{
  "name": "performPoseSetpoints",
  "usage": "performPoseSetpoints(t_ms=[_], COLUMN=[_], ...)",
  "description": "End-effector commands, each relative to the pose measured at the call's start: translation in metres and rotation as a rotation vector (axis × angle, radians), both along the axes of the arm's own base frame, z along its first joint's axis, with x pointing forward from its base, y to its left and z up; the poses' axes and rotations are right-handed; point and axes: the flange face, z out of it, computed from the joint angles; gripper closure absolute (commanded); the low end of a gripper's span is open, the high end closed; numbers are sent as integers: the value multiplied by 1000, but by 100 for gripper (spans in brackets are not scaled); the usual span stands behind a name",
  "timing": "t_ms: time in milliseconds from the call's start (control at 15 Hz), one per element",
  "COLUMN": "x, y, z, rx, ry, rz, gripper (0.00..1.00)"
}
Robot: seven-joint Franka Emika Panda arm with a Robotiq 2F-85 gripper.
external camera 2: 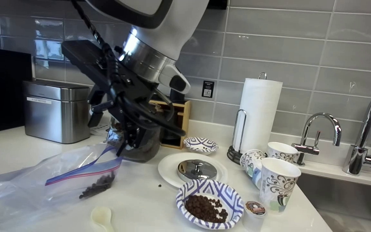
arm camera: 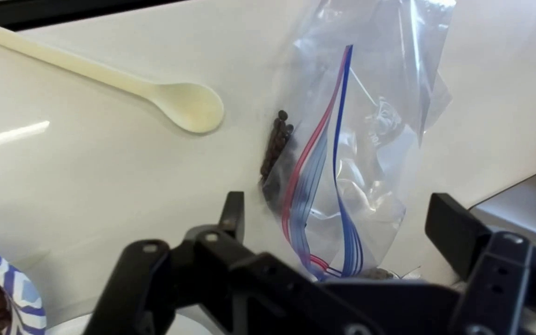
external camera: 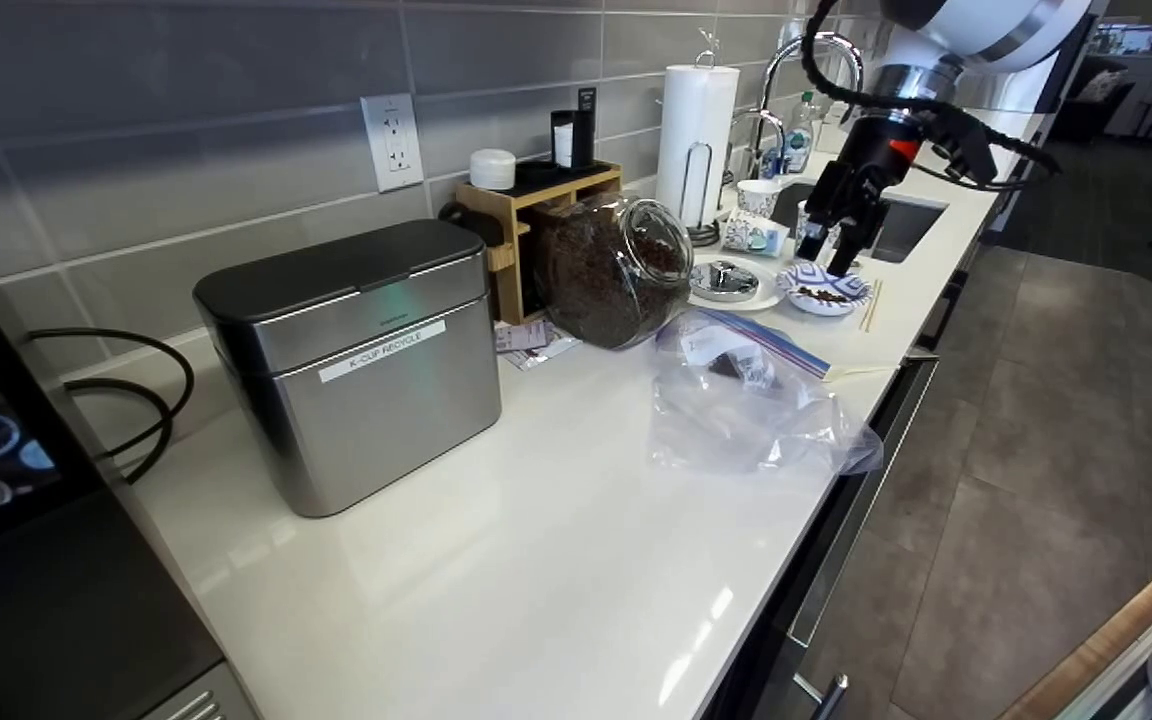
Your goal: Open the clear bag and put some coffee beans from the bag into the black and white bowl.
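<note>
Right now the claw (arm camera: 338, 209) is hanging in the air over the counter (arm camera: 123, 186), its fingers (arm camera: 454, 232) standing wide apart and gripping nothing. Beyond their tips, in the wrist view, the clear bag (arm camera: 382, 83) is lying on that white surface, its red and blue zip edges bowing apart, while the coffee beans (arm camera: 275, 146) are showing dark through the plastic along one side. A pale spoon (arm camera: 193, 107) is resting near them. In an exterior view, a blue-and-white bowl (external camera 2: 219, 190) is holding a heap of brown beans (external camera 2: 201, 207) just beside a coffee pod (external camera 2: 255, 211), and a darker-patterned bowl (external camera 2: 198, 143) is sitting farther back, near the wooden rack (external camera 2: 186, 119) (I'm not making out which of the two is the black-and-white one). Between those bowls a chrome lid (external camera 2: 192, 170) is lying on a white plate (external camera 2: 167, 167).
</note>
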Motion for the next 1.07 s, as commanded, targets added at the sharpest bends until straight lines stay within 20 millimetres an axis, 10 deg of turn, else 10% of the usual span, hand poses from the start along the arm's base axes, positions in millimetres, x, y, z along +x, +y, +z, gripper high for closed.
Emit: performPoseSetpoints(t_ms=[0, 67, 600, 1000], x=[14, 16, 35, 44], y=[14, 18, 34, 40], z=[-13, -15, -34, -48], rx=[18, 20, 61, 63], ry=[-2, -1, 1, 11], rz=[32, 38, 87, 114], gripper=[0, 25, 82, 100])
